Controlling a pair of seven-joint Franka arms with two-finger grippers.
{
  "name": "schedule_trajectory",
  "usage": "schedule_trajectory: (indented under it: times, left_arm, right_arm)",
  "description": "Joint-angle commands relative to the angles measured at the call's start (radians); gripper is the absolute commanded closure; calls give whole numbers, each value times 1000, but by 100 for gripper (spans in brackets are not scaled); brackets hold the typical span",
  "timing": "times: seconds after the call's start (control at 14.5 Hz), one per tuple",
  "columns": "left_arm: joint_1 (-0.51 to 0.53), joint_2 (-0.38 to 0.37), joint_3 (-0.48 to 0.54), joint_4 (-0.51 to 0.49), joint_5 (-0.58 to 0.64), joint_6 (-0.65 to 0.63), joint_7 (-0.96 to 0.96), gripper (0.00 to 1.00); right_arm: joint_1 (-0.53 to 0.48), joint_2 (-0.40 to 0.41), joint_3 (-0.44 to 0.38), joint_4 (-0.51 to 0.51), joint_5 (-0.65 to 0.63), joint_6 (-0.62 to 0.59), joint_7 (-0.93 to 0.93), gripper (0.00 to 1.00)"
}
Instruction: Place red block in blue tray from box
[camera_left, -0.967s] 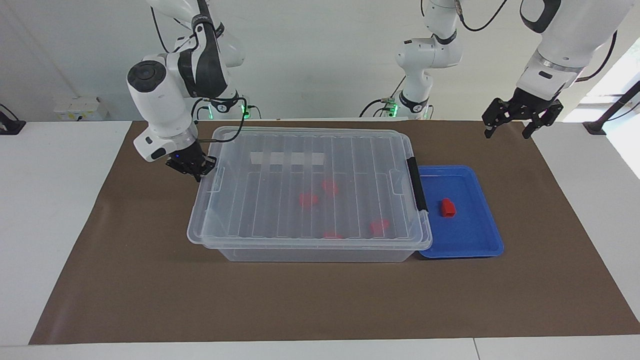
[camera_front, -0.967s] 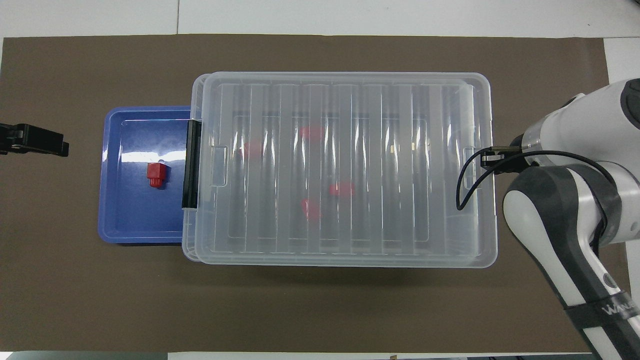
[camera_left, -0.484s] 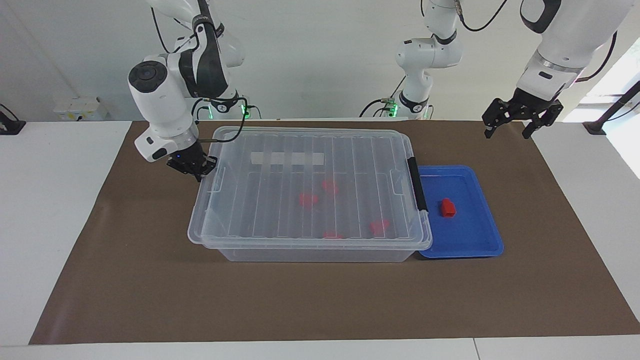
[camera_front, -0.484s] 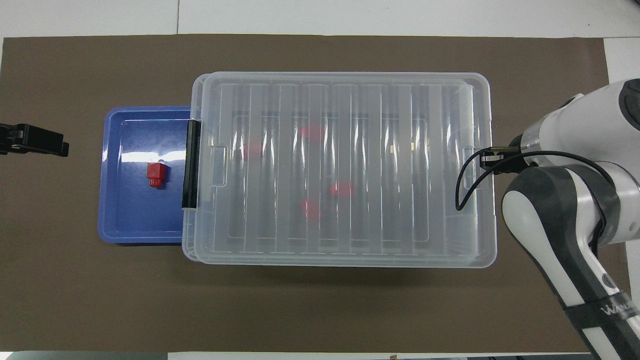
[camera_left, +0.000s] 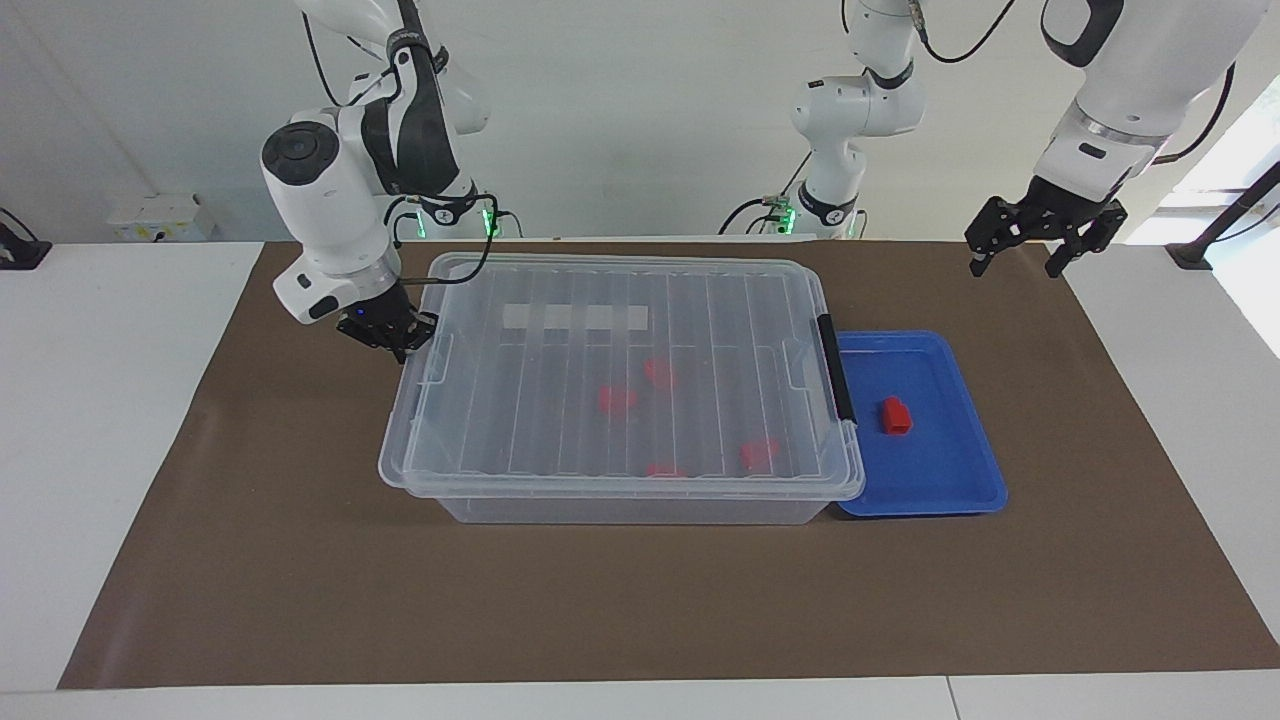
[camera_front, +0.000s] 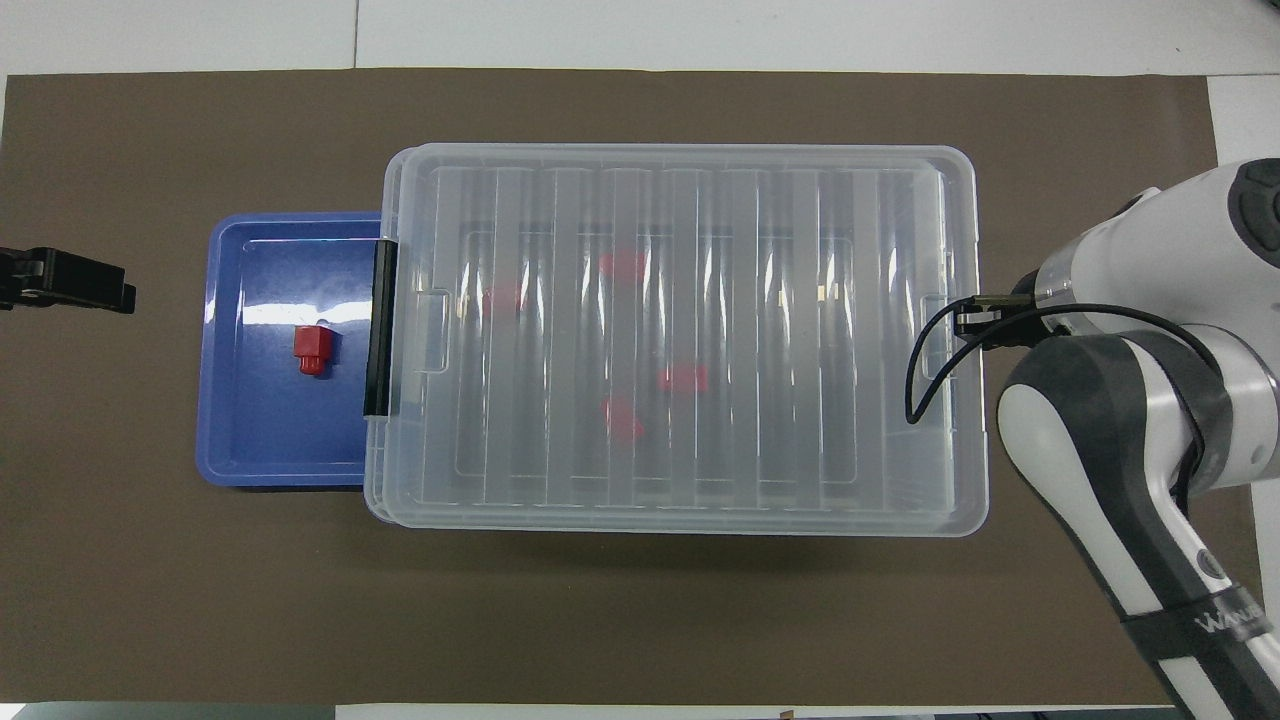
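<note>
We start in the facing view at the right arm's end of the surface (camera_left: 150, 400), where the right gripper (camera_left: 395, 340) sits low against the end edge of the box (camera_left: 620, 390), near the middle of that edge. Its fingers are pressed together, and the tips meet the lid (camera_left: 560, 300) rim there; we cannot tell whether anything is pinched between them. The box lies lengthwise across the middle of the brown mat (camera_left: 300, 580) with its ribbed clear lid resting on top. Through the lid we see several rounder red pieces (camera_left: 617, 399) on the box floor, and a whitish label strip (camera_left: 575, 317) along the side nearer the robots. A black latch bar (camera_left: 835, 368) runs along the box's end toward the left arm. Just beside that end, touching or nearly so, lies the blue tray (camera_left: 950, 480). The red block (camera_left: 895, 416) rests inside the tray, near its middle, apart from the rim. Above the mat's edge at the left arm's end hangs the left gripper (camera_left: 1018, 262), well clear of the tray, its fingers spread and holding nothing; this arm waits.
</note>
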Motion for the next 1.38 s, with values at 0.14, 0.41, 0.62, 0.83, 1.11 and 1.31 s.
schedule_trajectory:
  times: [0.14, 0.41, 0.62, 0.83, 1.11, 1.31]
  left_arm:
    - [9, -32, 0, -35, -14, 12, 15, 0]
    - [9, -32, 0, -35, -14, 12, 15, 0]
    - [9, -32, 0, -35, -12, 11, 15, 0]
    - [9, -32, 0, -35, -14, 12, 15, 0]
    - [9, -32, 0, -37, -14, 19, 15, 0]
    - [10, -32, 0, -37, -14, 23, 15, 0]
  right_arm:
    - [-5, -6, 8, 12, 20, -9, -48, 96]
    - [-7, -12, -51, 67, 17, -82, -165, 0]
    - [-7, -17, -84, 134, 5, -184, -202, 0]
    - [-7, -37, -110, 209, -1, -290, -202, 0]
    - [10, -54, -166, 300, 2, -405, -205, 0]
    - [35, -78, -214, 343, 2, -469, -205, 0]
